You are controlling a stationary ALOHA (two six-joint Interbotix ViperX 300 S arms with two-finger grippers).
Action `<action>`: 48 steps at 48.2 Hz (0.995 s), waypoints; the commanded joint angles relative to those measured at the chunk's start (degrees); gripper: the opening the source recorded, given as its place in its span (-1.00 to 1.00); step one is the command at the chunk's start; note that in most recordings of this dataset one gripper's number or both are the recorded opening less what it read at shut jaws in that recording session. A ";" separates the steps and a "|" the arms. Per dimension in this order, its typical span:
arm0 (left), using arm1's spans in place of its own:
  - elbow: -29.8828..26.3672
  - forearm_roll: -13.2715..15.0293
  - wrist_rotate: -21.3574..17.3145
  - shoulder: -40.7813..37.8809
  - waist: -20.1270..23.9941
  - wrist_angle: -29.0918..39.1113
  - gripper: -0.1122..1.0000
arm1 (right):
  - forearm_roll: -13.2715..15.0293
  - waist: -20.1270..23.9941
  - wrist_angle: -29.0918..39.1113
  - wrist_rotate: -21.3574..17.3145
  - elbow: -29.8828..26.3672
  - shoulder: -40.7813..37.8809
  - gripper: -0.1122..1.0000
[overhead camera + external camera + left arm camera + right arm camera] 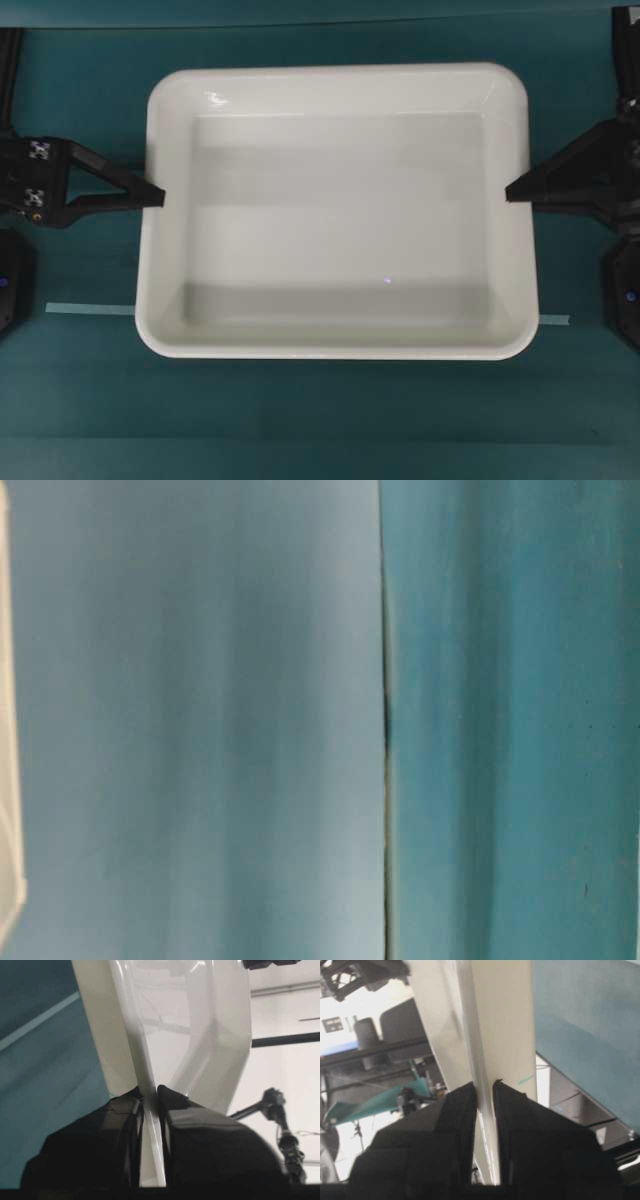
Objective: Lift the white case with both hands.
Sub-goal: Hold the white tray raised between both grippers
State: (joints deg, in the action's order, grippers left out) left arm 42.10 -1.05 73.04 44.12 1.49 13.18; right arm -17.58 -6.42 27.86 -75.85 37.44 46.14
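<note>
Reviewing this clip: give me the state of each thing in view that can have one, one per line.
white case: empty, open side up, gripped by the rim at both short ends.
left gripper: jaws shut on the case's left rim.
right gripper: jaws shut on the case's right rim.

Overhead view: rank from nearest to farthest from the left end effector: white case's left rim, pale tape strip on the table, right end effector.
1. Large white plastic case, left rim: clamped in the left end effector.
2. Pale tape strip: below, left of the case.
3. Right end effector: across the case, on its right rim.
</note>
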 commanded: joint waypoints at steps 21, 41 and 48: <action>-5.45 -0.18 -0.35 -1.49 0.35 -0.09 -0.66 | -0.26 -0.44 0.09 -0.44 -2.99 -3.08 -0.60; -5.98 -0.18 -0.44 -1.76 0.35 -0.09 -0.66 | -0.26 -0.44 0.18 -0.35 -3.08 -2.99 -0.60; -5.80 -0.09 -0.44 -2.55 0.35 -0.09 -0.66 | -0.26 -0.35 -0.09 -0.09 -2.29 -2.99 -0.60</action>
State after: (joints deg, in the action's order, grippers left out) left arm 38.14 -1.14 72.95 44.21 2.29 13.97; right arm -17.58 -6.50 29.09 -76.03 36.12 46.14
